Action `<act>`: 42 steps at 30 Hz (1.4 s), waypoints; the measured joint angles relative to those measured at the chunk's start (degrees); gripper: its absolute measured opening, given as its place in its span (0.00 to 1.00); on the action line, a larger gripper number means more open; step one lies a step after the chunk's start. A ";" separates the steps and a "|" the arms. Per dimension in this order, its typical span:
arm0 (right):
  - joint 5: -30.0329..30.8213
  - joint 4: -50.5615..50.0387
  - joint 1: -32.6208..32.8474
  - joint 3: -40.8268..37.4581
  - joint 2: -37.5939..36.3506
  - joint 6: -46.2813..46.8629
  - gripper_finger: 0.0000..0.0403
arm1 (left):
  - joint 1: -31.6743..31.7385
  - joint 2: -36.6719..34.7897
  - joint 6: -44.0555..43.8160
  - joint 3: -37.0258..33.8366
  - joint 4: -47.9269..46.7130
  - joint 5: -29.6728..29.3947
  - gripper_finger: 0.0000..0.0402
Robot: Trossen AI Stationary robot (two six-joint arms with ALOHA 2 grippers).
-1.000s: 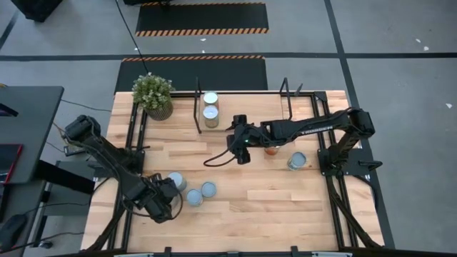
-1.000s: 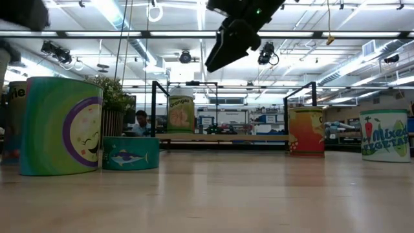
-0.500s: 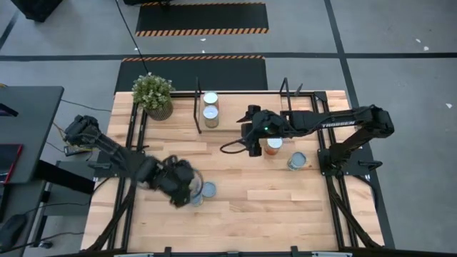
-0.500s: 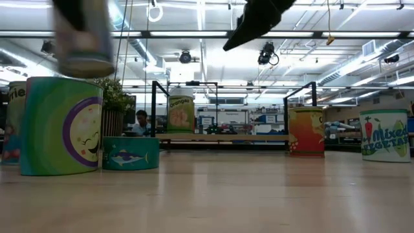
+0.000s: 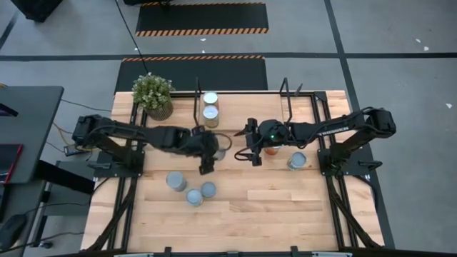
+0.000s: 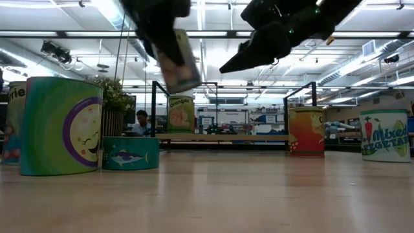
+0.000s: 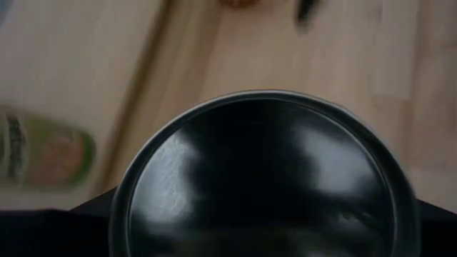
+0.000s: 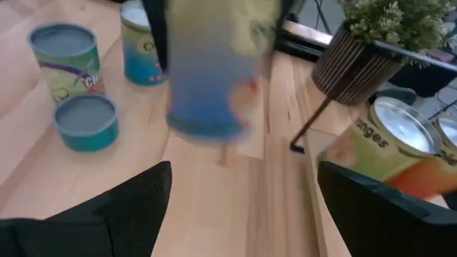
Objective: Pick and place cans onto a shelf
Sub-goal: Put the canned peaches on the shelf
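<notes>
Can (image 6: 178,61) grasped by left gripper (image 5: 207,151) (airborne); right gripper (image 5: 255,153) fingers spread.

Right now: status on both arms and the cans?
Left gripper carrying a can aloft near the shelf. Right gripper open, empty, mid-table. Three cans remain front-left.

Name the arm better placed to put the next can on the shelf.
Left. Its gripper already carries a can in the air near the shelf; the right gripper is open and empty.
</notes>
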 joint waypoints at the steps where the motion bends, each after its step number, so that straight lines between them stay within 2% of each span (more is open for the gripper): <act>1: -0.04 1.00 0.00 -0.38 0.12 0.19 0.89 | 0.98 0.24 1.23 -0.04 0.41 0.12 0.77; 5: 1.30 4.66 0.02 -0.81 2.24 2.05 0.91 | 3.97 1.24 4.24 0.09 4.55 0.18 0.77; 11: 9.80 9.79 0.74 -0.68 6.72 2.72 0.98 | 5.76 1.85 5.92 0.05 7.44 1.27 0.77; 25: 10.40 24.58 1.32 -0.51 12.87 2.12 0.99 | 6.02 1.86 6.04 0.04 9.64 1.00 0.78; 30: 11.17 27.04 1.28 -0.61 14.15 -0.82 0.95 | 6.02 1.86 5.45 0.04 10.48 0.95 0.78; 38: 10.90 29.96 0.07 -0.60 16.89 -0.75 0.81 | 6.02 1.86 5.41 0.02 10.38 0.66 0.78; 42: 10.74 29.91 -0.07 -0.60 16.61 -0.75 0.80 | 6.06 1.86 5.52 0.02 10.46 0.73 0.78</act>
